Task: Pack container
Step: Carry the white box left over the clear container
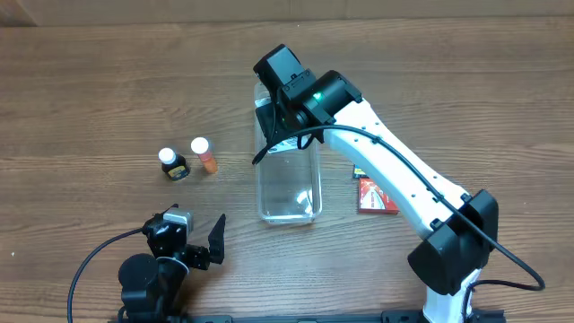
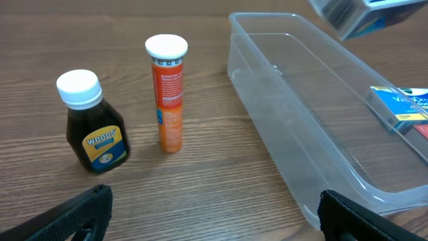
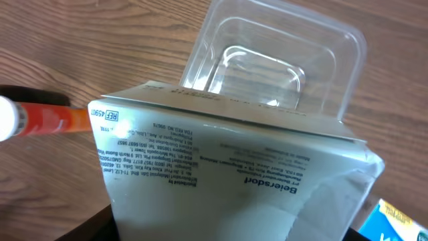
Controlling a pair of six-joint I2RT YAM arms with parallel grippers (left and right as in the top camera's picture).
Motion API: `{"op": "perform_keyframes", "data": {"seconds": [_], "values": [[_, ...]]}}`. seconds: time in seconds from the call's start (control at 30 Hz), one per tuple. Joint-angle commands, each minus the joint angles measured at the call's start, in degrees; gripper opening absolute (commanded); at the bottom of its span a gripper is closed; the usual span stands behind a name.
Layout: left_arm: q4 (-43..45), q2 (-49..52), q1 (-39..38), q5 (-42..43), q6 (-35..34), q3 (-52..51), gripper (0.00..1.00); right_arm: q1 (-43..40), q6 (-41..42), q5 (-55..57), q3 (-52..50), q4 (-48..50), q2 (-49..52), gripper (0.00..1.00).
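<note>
The clear plastic container (image 1: 289,188) lies lengthwise in the middle of the table and looks empty. It also shows in the left wrist view (image 2: 314,114) and the right wrist view (image 3: 274,53). My right gripper (image 1: 280,115) is shut on a white printed carton (image 3: 227,167) and holds it above the container's far end. The carton's corner shows in the left wrist view (image 2: 354,15). My left gripper (image 2: 214,224) is open and empty, low over the table near the container's front left corner. It also shows in the overhead view (image 1: 204,244).
A dark syrup bottle with a white cap (image 2: 92,124) and an orange tube with a white cap (image 2: 168,90) stand upright left of the container. A red box (image 1: 377,195) lies right of it. A blue box (image 2: 401,107) lies beyond the container's right wall.
</note>
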Motion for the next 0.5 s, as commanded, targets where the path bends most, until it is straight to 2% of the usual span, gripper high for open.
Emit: {"op": "perform_keyframes", "data": {"seconds": [0.0, 0.17, 0.33, 0.47], "values": [[0.2, -0.5, 0.2, 0.4, 0.9, -0.1, 1.0, -0.2, -10.5, 0.8, 0.3, 2.1, 2.5, 0.64], [0.2, -0.5, 0.2, 0.4, 0.9, -0.1, 1.0, -0.6, -11.2, 0.7, 0.3, 3.8, 4.0, 0.64], [0.2, -0.5, 0.2, 0.4, 0.9, -0.1, 1.0, -1.7, -2.2, 0.7, 0.3, 4.6, 4.4, 0.65], [0.2, -0.5, 0.2, 0.4, 0.9, -0.1, 1.0, -2.9, 0.5, 0.5, 0.3, 4.7, 5.0, 0.65]]}}
